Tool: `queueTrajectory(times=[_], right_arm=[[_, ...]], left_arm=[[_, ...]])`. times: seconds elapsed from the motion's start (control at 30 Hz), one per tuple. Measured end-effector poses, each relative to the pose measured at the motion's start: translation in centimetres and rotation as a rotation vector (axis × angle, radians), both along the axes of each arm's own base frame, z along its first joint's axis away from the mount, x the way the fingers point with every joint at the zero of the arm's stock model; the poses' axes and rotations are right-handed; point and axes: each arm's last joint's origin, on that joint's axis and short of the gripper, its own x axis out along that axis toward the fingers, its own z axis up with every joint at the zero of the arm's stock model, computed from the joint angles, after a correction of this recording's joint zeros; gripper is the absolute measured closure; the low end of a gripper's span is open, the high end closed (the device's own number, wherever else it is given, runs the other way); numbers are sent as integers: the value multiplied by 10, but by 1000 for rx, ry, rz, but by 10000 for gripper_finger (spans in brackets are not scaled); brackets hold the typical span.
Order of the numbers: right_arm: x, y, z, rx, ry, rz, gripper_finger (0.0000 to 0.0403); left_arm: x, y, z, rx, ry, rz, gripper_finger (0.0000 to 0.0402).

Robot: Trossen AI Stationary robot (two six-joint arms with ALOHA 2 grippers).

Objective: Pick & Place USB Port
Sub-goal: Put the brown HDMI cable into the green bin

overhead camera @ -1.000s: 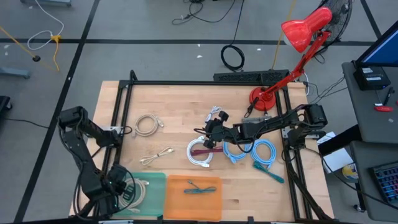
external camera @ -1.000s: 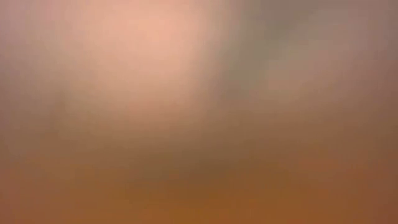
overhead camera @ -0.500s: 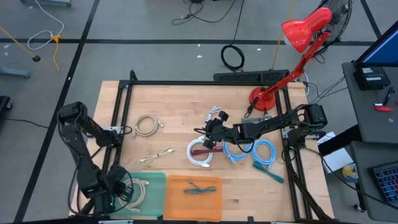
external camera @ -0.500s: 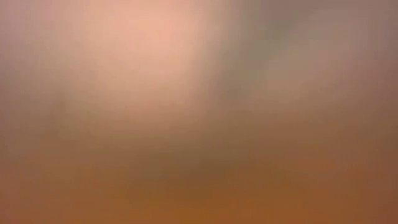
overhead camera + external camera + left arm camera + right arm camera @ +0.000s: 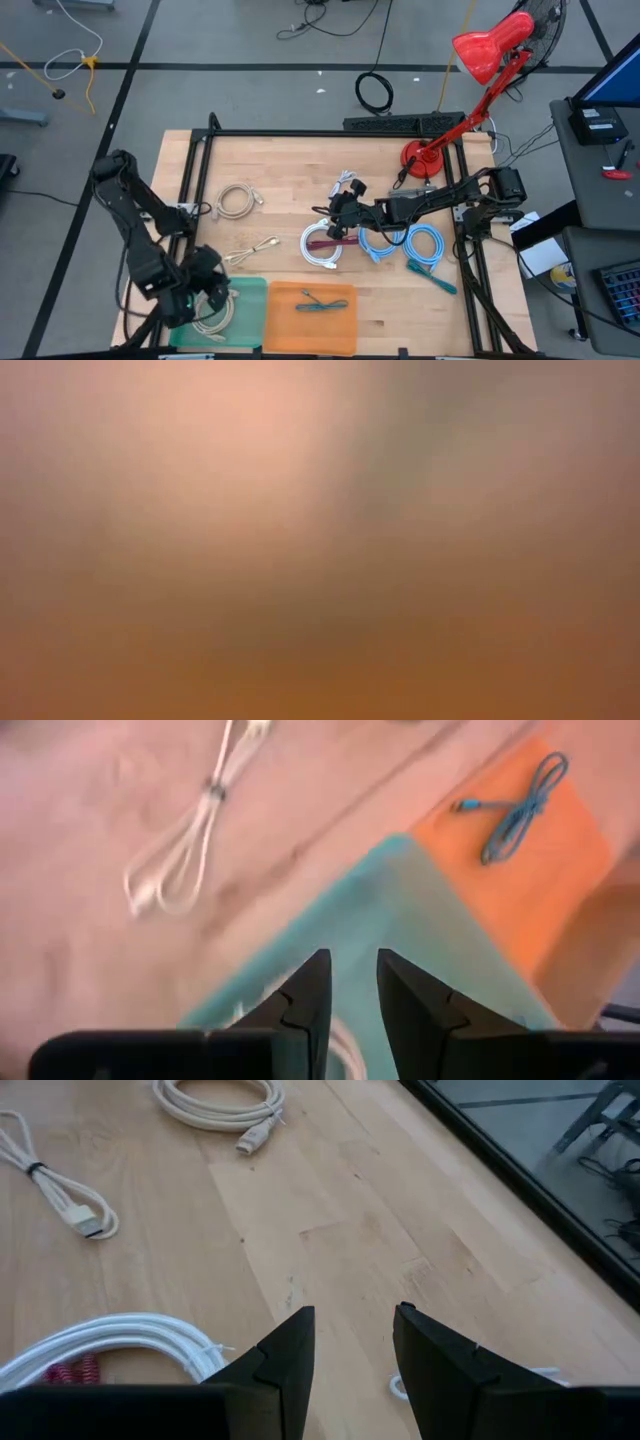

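Note:
Several USB cables lie on the wooden table. A cream cable point(image 5: 215, 315) lies coiled in the green tray point(image 5: 252, 298), and a teal cable point(image 5: 322, 302) lies in the orange tray point(image 5: 282, 325). My left gripper point(image 5: 207, 283) hovers open over the green tray point(image 5: 420, 930), with a bit of the cream cable point(image 5: 345, 1050) below its fingers. My right gripper point(image 5: 338, 210) hangs open over the cable pile at mid-table, near a white coil point(image 5: 322, 245) that also shows in its wrist view point(image 5: 110, 1340). The low view shows only blur.
A cream coil point(image 5: 236, 201) and a tied cream cable point(image 5: 252, 249) lie on the table's left half, and two blue coils point(image 5: 425, 243) lie on the right. A red lamp's base point(image 5: 422, 160) stands at the far right. A black frame point(image 5: 195, 180) borders the table.
My left gripper has moved from the near-left corner toward the table's right and a little toward the far edge, over the green tray, while its arm swung along. The cream cable has stayed in the tray. My right arm has kept still.

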Motion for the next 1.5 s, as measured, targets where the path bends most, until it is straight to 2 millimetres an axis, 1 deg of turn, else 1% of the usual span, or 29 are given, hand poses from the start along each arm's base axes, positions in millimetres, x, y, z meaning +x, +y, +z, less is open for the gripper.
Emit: queueTrajectory(times=[0.13, 0.23, 0.3, 0.53, 0.67, 0.87, 1.07, 1.17, 1.33, 1.5], right_arm=[[0, 3, 0, 6, -2, 9, 273], [0, 7, 0, 6, -2, 22, 273], [-1, 11, 0, 6, -2, 31, 273], [-1, 21, 0, 3, 0, 60, 273], [-2, 26, 0, 3, 0, 75, 273], [-3, 32, 0, 18, -8, 82, 273], [-3, 34, 0, 22, -10, 84, 273], [-3, 34, 0, 22, -10, 84, 273], [-3, 34, 0, 21, -9, 84, 273], [-4, 34, -1, 20, 4, 84, 273]], left_arm=[[15, 16, 5, 68, 2, -49, 316], [21, 38, 10, 147, 39, -43, 316], [22, 54, 14, 206, 81, -33, 316], [14, 111, 30, 464, 181, 47, 316], [7, 141, 40, 544, 223, 120, 316], [-4, 179, 51, 590, 286, 178, 316], [-13, 213, 56, 598, 399, 231, 316], [-9, 230, 57, 575, 417, 225, 316], [4, 261, 55, 495, 374, 181, 316], [11, 293, 42, 397, 447, 115, 316]])
